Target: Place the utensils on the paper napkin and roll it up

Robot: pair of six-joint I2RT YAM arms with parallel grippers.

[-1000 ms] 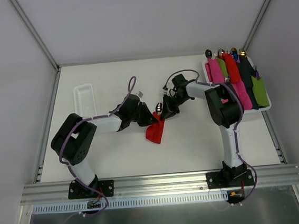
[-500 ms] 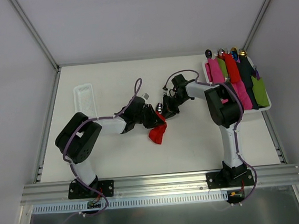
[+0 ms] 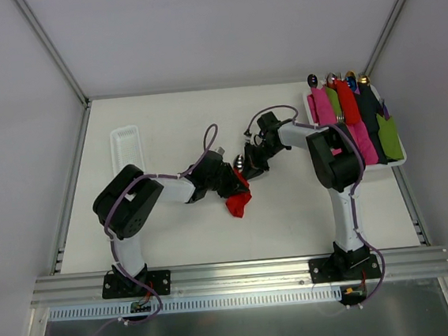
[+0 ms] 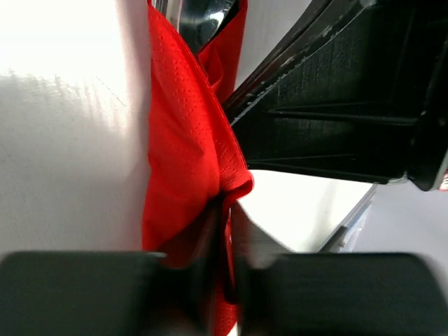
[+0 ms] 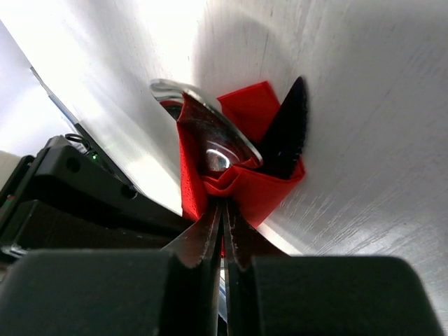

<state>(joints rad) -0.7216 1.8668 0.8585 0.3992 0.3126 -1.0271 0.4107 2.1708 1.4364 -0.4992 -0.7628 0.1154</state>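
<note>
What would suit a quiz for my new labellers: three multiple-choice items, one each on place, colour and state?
1. Where is the napkin? A. In a tray. B. Mid-table, between the left gripper and right gripper. C. On the rail.
2. What colour is it? A. Red. B. Green. C. White.
3. How is the right gripper? A. Wide open. B. Shut on the napkin. C. Shut on nothing.
B: top view shows it between them. A: red in every view. B: its wrist view shows fingers pinching the fold that holds a spoon.
</note>
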